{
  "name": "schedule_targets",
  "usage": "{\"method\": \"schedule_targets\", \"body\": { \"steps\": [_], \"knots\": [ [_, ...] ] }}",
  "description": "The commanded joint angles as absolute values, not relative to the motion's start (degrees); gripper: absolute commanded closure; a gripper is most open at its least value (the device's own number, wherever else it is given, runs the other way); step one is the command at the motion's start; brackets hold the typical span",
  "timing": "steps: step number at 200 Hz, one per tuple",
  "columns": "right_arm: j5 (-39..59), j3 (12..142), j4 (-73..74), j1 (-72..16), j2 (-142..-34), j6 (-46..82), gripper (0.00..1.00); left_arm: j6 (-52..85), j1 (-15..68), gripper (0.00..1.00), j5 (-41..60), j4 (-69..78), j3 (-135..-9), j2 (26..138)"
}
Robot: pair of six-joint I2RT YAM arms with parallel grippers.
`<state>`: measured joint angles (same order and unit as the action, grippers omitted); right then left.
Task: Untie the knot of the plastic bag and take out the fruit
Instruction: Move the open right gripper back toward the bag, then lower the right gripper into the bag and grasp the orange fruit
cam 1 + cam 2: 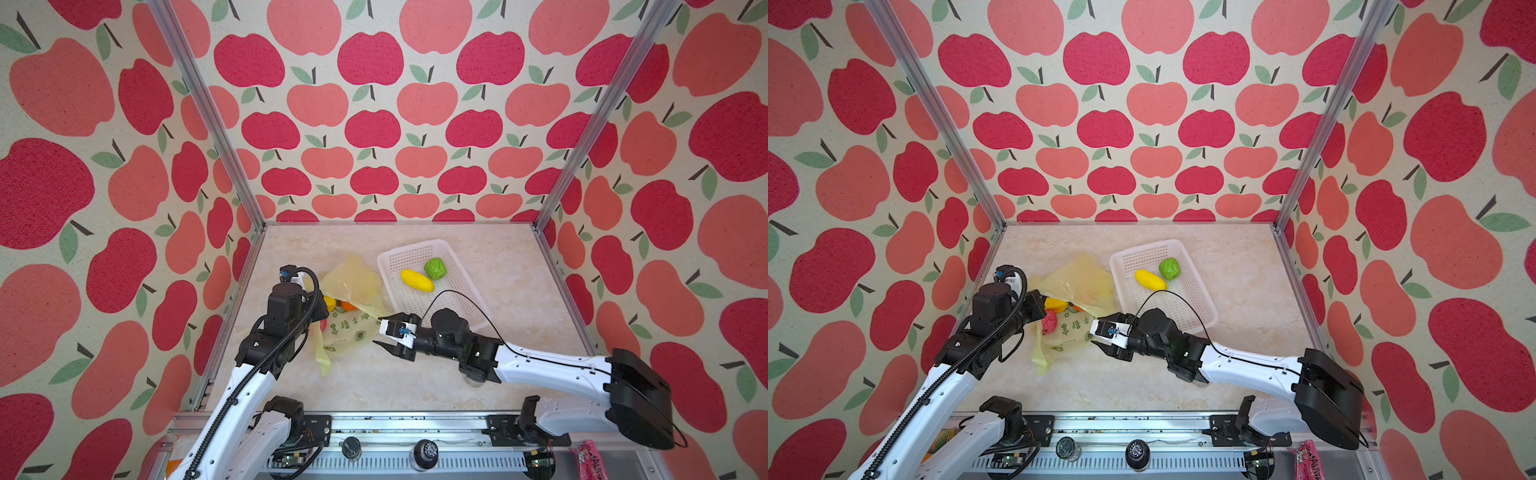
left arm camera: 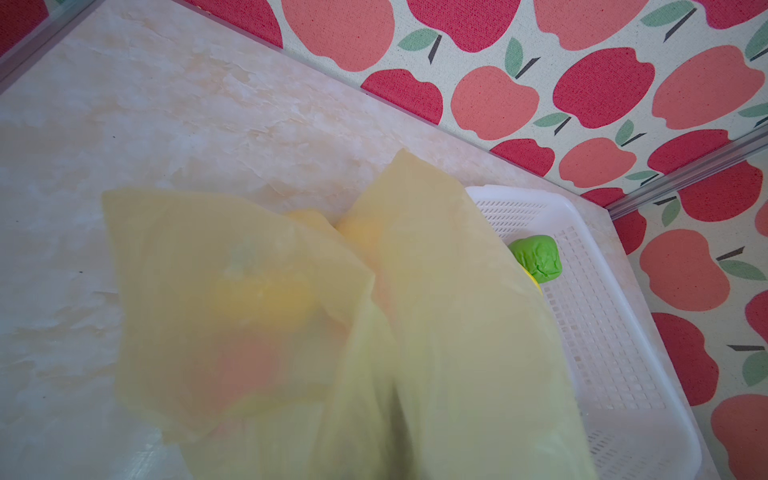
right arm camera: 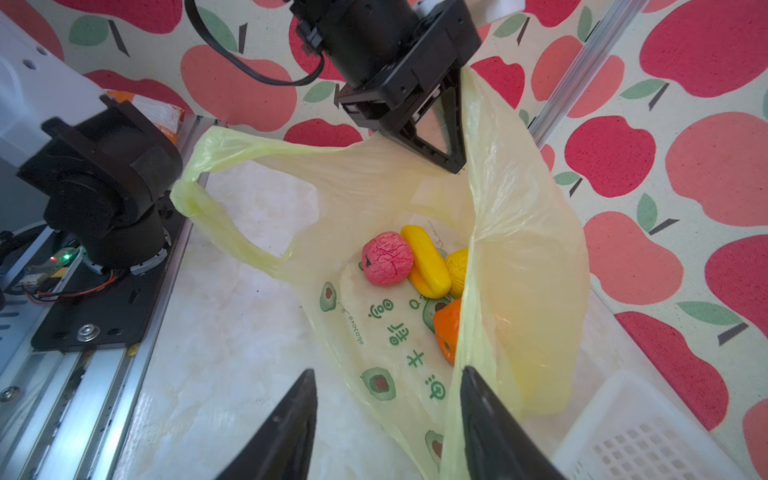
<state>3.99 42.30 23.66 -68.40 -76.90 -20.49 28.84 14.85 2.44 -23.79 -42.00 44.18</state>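
Observation:
The yellow plastic bag (image 1: 353, 278) (image 1: 1075, 282) lies open on the marble floor, left of the white basket. My left gripper (image 3: 451, 166) is shut on its upper rim and holds that side up; in the left wrist view the plastic (image 2: 457, 291) covers the jaws. Inside lie fruit: a pink one (image 3: 386, 258), a long yellow one (image 3: 428, 262), a round yellow one (image 3: 457, 270) and an orange one (image 3: 448, 332). My right gripper (image 3: 388, 370) (image 1: 377, 331) stands open at the bag's mouth, over its printed lower layer. The knot is out of view; a handle loop (image 3: 199, 199) hangs loose.
The white mesh basket (image 1: 411, 248) (image 2: 498, 193) holds a yellow fruit (image 1: 417, 280) and a green fruit (image 1: 435, 269). Apple-print walls with metal posts close in three sides. The front rail (image 1: 415, 419) carries both arm bases.

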Motion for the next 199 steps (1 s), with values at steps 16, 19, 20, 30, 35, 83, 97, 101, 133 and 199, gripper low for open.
{"method": "schedule_targets", "body": {
  "steps": [16, 19, 20, 30, 35, 83, 97, 101, 133, 199],
  "knots": [
    [-2.42, 50.92, 16.48, -71.88, -85.79, -26.3, 0.43, 28.38, 14.5, 1.0, 2.38, -23.94, -43.24, 43.86],
    [-2.91, 51.66, 15.87, -72.02, -86.65, -26.36, 0.43, 28.34, 14.5, 1.0, 2.36, -23.97, -43.24, 43.92],
    [-3.08, 51.93, 15.67, -72.05, -86.96, -26.41, 0.43, 28.32, 14.5, 1.0, 2.37, -23.98, -43.24, 43.89],
    [-4.57, 54.75, 13.42, -72.33, -90.04, -26.75, 0.44, 28.33, 14.5, 1.0, 2.42, -23.98, -43.24, 43.94],
    [-5.34, 56.23, 12.25, -72.5, -91.6, -26.91, 0.45, 28.38, 14.51, 1.0, 2.41, -24.02, -43.26, 43.95],
    [-16.36, 70.17, 5.41, -72.95, -107.85, -28.15, 0.49, 28.19, 14.43, 1.0, 3.31, -23.74, -43.41, 43.89],
    [-20.09, 73.66, 5.08, -72.72, -112.11, -28.5, 0.48, 28.07, 14.43, 1.0, 3.76, -23.81, -43.51, 44.03],
    [-20.68, 74.63, 4.74, -72.61, -113.28, -28.59, 0.48, 28.12, 14.46, 1.0, 3.86, -23.75, -43.51, 43.99],
    [-24.94, 82.26, 1.82, -71.0, -120.63, -27.92, 0.37, 27.95, 14.43, 1.0, 4.7, -23.47, -43.59, 43.9],
    [-28.26, 89.52, 0.53, -67.42, -127.5, -25.94, 0.19, 27.53, 14.52, 1.0, 6.08, -23.13, -43.77, 43.34]
  ]
}}
